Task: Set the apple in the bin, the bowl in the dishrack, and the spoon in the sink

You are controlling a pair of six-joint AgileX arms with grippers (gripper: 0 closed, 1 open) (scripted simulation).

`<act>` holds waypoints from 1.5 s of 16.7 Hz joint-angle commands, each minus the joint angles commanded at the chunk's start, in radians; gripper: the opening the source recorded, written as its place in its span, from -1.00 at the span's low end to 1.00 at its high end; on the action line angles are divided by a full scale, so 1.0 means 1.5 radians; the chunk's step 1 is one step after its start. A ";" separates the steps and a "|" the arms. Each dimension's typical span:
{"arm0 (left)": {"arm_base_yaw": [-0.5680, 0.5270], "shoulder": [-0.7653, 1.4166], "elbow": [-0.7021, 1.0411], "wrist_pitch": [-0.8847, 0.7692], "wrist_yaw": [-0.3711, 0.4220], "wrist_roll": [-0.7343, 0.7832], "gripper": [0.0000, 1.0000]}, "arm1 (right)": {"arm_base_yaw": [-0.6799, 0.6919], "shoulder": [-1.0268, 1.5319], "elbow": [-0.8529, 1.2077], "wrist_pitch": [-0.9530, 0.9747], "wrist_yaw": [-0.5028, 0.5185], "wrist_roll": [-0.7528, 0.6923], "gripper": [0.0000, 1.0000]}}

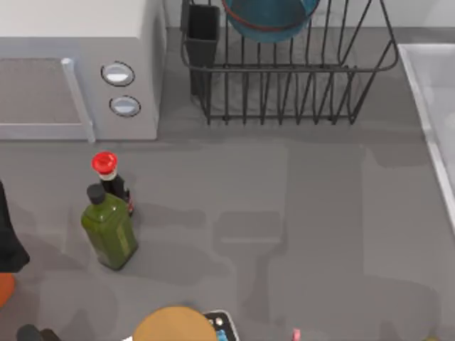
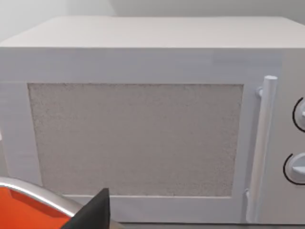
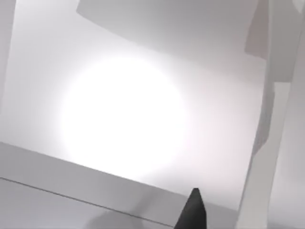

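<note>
The teal-blue bowl (image 1: 270,18) with its reddish-brown rim rests inside the black wire dishrack (image 1: 298,92) at the back of the table. The pale sink (image 1: 437,106) runs along the right edge. The apple and the spoon are out of view. My left arm (image 1: 8,241) is a dark shape at the table's left edge. Its gripper (image 2: 95,212) faces the microwave door, beside an orange container with a grey metal rim (image 2: 24,210), apparently the bin (image 1: 3,288). A dark tip of my right gripper (image 3: 193,212) hangs before pale white surfaces.
A grey microwave (image 1: 78,71) with two knobs fills the back left. A dark bottle with a red cap (image 1: 106,170) and a green bottle (image 1: 110,227) stand left of centre. A tan round object (image 1: 170,325) and a small pink thing (image 1: 295,332) lie at the front edge.
</note>
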 joint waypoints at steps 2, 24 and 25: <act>0.000 0.000 0.000 0.000 0.000 0.000 1.00 | -0.009 -0.005 -0.046 0.000 0.004 -0.009 -1.00; 0.000 0.000 0.000 0.000 0.000 0.000 1.00 | 0.037 -0.078 -0.217 0.178 -0.006 0.014 -0.55; 0.000 0.000 0.000 0.000 0.000 0.000 1.00 | 0.037 -0.078 -0.217 0.178 -0.006 0.014 -0.40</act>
